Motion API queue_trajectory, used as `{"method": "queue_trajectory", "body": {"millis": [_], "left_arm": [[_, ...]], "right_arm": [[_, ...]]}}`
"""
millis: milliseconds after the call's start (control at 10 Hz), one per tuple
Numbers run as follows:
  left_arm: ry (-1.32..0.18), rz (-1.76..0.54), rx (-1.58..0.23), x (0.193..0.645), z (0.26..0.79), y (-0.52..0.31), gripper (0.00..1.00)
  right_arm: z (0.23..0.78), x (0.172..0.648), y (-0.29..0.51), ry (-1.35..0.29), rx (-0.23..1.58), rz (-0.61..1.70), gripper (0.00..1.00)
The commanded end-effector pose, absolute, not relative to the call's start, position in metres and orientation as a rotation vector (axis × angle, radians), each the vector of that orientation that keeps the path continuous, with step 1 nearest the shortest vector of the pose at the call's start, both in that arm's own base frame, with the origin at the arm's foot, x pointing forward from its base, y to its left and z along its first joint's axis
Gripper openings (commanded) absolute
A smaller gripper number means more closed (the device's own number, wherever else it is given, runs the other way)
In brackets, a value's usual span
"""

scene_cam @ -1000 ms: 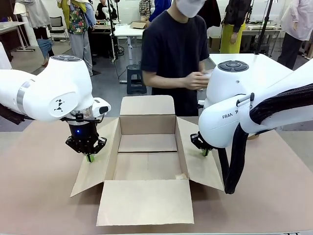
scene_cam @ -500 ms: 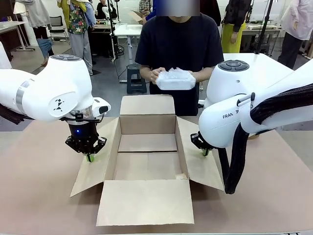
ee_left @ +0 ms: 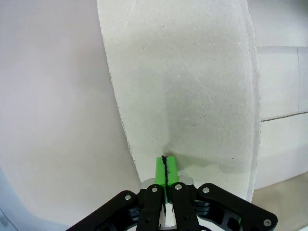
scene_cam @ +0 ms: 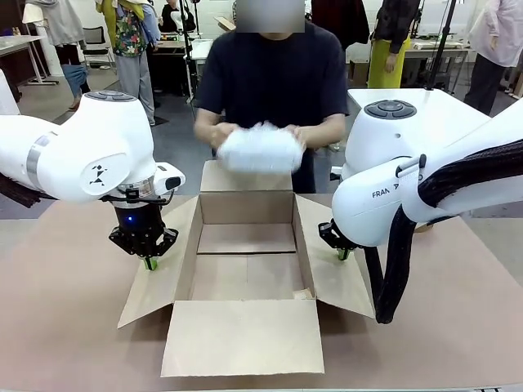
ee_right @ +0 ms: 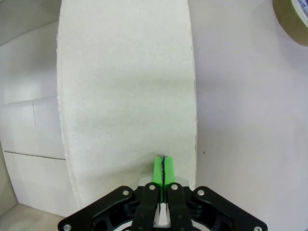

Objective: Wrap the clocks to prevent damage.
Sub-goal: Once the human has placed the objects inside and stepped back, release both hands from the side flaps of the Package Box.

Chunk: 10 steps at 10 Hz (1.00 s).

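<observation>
A brown, paper-covered table carries a large open cardboard box, its four flaps folded outward. Two white robot arms flank it: the left arm stands over the box's left side flap and the right arm over the right side flap, and its bulk hides much of the table beyond that side. Across the table stands a person in a dark T-shirt, holding a white, bubble-wrapped bundle in both hands, up in the air above the box's far flap and clear of the cardboard. The bundle is blurred, and what lies inside the wrap cannot be made out. The left gripper points straight down, its green pads pressed together with nothing between them, the tips touching the left flap near its outer edge. The right gripper is the same: pads closed flat on each other, empty, tips set on the right flap. In the right wrist view, a brown roll of packing tape lies on the table beyond that flap.
</observation>
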<state>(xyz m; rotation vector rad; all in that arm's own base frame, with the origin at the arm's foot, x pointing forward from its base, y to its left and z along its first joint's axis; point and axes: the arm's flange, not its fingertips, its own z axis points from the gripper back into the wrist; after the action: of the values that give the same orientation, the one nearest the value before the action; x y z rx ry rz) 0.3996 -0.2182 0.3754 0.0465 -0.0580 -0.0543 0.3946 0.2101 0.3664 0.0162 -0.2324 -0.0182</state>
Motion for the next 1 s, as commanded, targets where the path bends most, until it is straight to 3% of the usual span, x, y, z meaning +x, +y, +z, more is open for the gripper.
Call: {"method": "queue_trajectory", "body": {"millis": [0,900], "left_arm": [[-0.061,-0.064,0.069,0.4002,0.3766,-0.2173,0.0],[-0.061,-0.064,0.069,0.4002,0.3766,-0.2173,0.0]], "right_arm": [[0.3644,0.3932,0.2117,-0.227,0.01,-0.03,0.01],[0.3644,0.3932,0.2117,-0.227,0.01,-0.03,0.01]]}}
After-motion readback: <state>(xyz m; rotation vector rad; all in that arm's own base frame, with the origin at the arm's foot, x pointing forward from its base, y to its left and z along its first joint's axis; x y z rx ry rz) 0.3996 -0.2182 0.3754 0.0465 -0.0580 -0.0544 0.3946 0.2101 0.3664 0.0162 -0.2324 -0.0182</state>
